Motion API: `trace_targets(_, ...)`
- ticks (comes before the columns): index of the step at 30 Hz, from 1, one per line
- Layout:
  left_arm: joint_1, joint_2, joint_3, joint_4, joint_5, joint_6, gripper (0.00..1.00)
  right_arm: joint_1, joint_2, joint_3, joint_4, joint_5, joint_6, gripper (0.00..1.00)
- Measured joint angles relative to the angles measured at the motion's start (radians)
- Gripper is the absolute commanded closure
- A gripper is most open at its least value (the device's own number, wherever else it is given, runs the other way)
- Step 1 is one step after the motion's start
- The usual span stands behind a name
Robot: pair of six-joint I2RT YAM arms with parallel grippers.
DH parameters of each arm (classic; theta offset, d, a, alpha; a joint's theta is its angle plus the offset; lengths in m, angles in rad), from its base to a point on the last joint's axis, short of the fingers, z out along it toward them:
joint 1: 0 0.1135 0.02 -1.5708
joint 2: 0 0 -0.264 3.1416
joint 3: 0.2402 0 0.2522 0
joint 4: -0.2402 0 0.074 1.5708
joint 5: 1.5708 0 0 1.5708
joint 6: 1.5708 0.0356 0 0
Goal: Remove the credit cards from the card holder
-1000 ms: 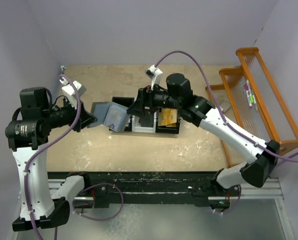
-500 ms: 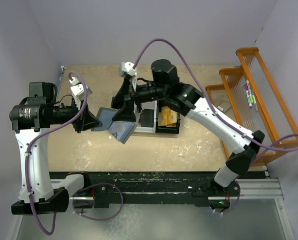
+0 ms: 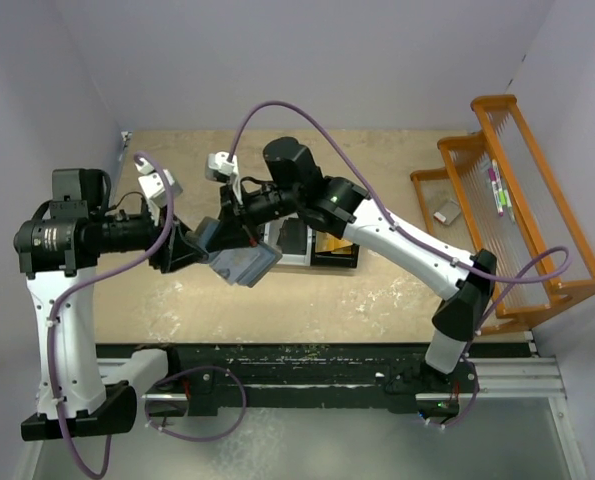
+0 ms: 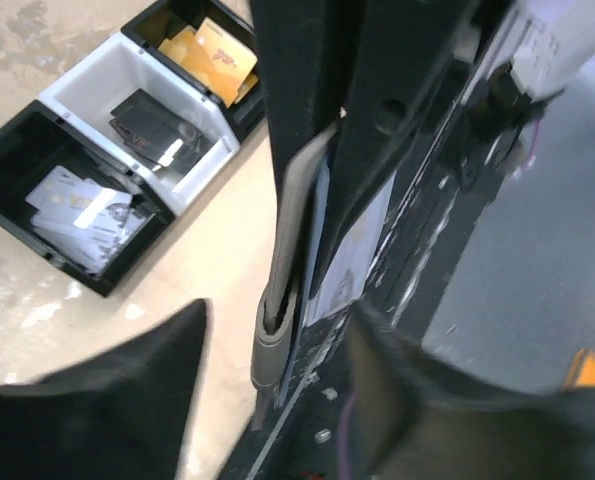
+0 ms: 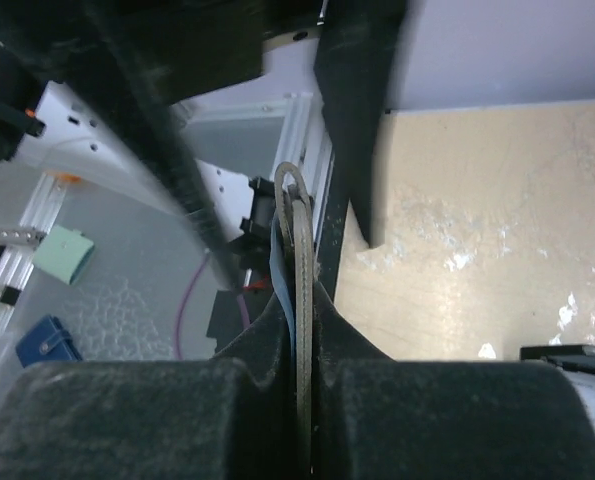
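Observation:
The grey card holder (image 3: pixel 243 262) hangs folded in the air left of the bin tray. Edge-on in the right wrist view, the holder (image 5: pixel 295 205) is pinched between the fingers of my right gripper (image 5: pixel 305 300), which is shut on it. My right gripper (image 3: pixel 231 231) reaches it from the upper right. My left gripper (image 3: pixel 197 250) is open, and the holder's lower edge (image 4: pixel 285 240) stands between its spread fingers (image 4: pixel 147 390) without touching them. Credit cards lie in the tray: white ones (image 4: pixel 77 208), black ones (image 4: pixel 155 125), orange-gold ones (image 4: pixel 213 55). Whether a card sits inside the holder I cannot tell.
The black-and-white three-compartment bin tray (image 3: pixel 295 259) stands on the tan table at mid-depth. An orange wire rack (image 3: pixel 522 200) fills the right side, with a small grey object (image 3: pixel 446 211) beside it. The black rail (image 3: pixel 297 362) runs along the near edge.
My right gripper swung left from above the tray and shut on the card holder. My left gripper, shut on the holder before, has opened and let go.

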Motion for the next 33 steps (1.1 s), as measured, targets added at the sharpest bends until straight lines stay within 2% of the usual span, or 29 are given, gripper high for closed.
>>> trace_targets(2,0.000,-0.017,0.000,0.041,-0.002,-0.043,0.05,-0.001,-0.023,-0.030,0.041,0.005,0.020,1.00)
trace_targets(3,0.000,-0.029,0.000,0.069,-0.004,-0.068,0.00,-0.002,-0.042,-0.056,0.075,0.017,0.040,1.00)
trace_targets(9,0.000,-0.130,-0.001,0.257,-0.007,-0.277,0.01,-0.013,-0.195,-0.258,0.314,0.113,0.184,1.00)
trace_targets(14,-0.001,-0.211,-0.053,0.406,0.000,-0.470,0.01,-0.022,-0.319,-0.437,0.609,0.216,0.363,1.00)
trace_targets(21,-0.001,-0.197,-0.132,0.501,0.082,-0.706,0.01,-0.023,-0.399,-0.597,0.972,0.441,0.580,1.00)
trace_targets(24,-0.001,-0.204,-0.175,0.599,0.123,-0.858,0.01,-0.011,-0.415,-0.637,1.065,0.549,0.638,1.00)
trace_targets(29,-0.001,-0.249,-0.293,0.856,0.177,-1.187,0.01,0.032,-0.407,-0.639,1.156,0.705,0.702,1.00)
trace_targets(33,-0.001,-0.253,-0.302,1.012,0.204,-1.348,0.02,0.070,-0.381,-0.636,1.201,0.773,0.729,1.00)
